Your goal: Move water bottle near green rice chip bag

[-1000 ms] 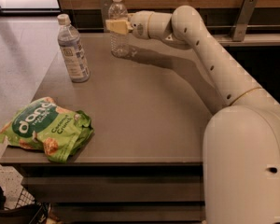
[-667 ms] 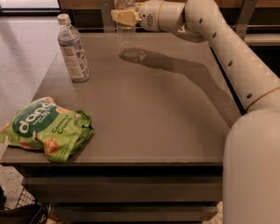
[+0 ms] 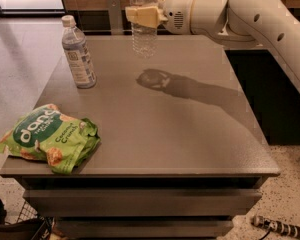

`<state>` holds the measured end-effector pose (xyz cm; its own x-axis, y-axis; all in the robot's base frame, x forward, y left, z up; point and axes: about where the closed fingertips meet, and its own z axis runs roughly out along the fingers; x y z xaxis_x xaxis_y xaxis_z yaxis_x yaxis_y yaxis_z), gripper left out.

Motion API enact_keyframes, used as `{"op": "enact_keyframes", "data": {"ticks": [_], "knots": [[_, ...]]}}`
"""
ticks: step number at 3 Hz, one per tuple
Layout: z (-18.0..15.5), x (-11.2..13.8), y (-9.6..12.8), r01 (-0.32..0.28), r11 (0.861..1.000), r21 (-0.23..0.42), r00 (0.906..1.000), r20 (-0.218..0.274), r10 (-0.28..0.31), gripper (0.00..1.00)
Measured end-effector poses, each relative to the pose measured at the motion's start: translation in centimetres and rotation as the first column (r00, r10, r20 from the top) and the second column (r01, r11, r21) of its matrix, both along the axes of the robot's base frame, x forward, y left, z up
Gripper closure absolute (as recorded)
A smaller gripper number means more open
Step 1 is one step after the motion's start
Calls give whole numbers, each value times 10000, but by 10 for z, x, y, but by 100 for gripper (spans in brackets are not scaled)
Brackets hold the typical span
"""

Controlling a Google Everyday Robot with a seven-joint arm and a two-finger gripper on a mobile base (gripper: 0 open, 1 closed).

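The water bottle [image 3: 143, 34], clear and ribbed, hangs in the air above the far part of the grey table [image 3: 190, 134], its top cut off by the frame edge. My gripper [image 3: 142, 15] is shut on its upper body, with cream fingers [image 3: 140, 16] around it. The bottle's shadow falls on the tabletop below. The green rice chip bag [image 3: 47, 136] with white "dang" lettering lies flat at the table's near left corner, far from the bottle.
A second bottle [image 3: 77, 54] with a large grey-blue label and white cap stands upright at the table's left side. My white arm [image 3: 260, 14] reaches in from the right. A dark counter runs behind the table. Floor lies to the left.
My gripper has lifted the water bottle off the table, up and toward the near side. The labelled bottle and the chip bag have not moved.
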<state>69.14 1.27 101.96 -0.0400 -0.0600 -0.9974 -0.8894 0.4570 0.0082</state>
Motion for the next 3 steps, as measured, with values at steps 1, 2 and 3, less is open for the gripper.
{"op": "enact_keyframes", "data": {"ticks": [1,2,3], "knots": [[-4,-48,4,-81,9999,84,9998,-172,83,100],[-21,-112,17,-572,9984,-12,9983,-94,571,100],[-44,-164,26,-1014,9944,-298,9948,-35,1014,100]]}}
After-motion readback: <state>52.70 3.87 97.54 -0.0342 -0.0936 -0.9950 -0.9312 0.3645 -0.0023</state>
